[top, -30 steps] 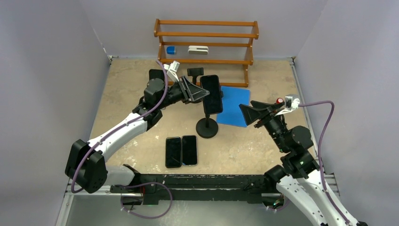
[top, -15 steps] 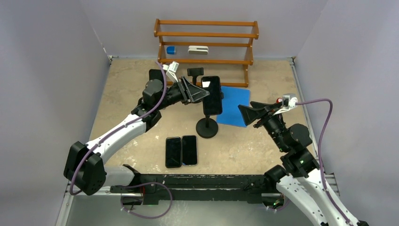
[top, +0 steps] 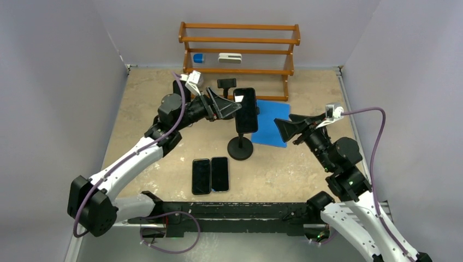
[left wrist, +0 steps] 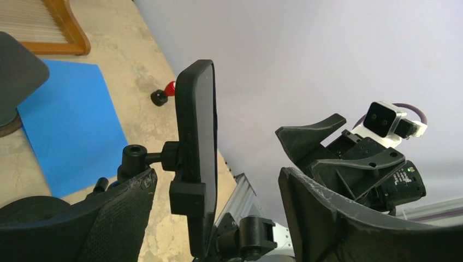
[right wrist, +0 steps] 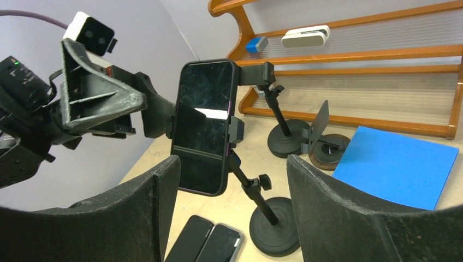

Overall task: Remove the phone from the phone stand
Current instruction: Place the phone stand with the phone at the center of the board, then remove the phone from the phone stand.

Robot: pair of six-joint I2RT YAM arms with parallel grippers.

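Tabletop (top: pixel 316 93): left gripper (top: pixel 236 105), right gripper (top: pixel 283 123) flank phone (top: pixel 247 111), jaws spread.

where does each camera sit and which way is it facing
top external: above and behind the arm bases, looking down over the table toward the shelf; both arms show, left gripper and right gripper flanking the phone on the phone stand.
left wrist: on the left arm, facing right at the phone's edge; own open fingers frame it.
right wrist: on the right arm, facing left at the phone's screen; own open fingers frame it.
shared: both wrist views show the phone and the opposite gripper.
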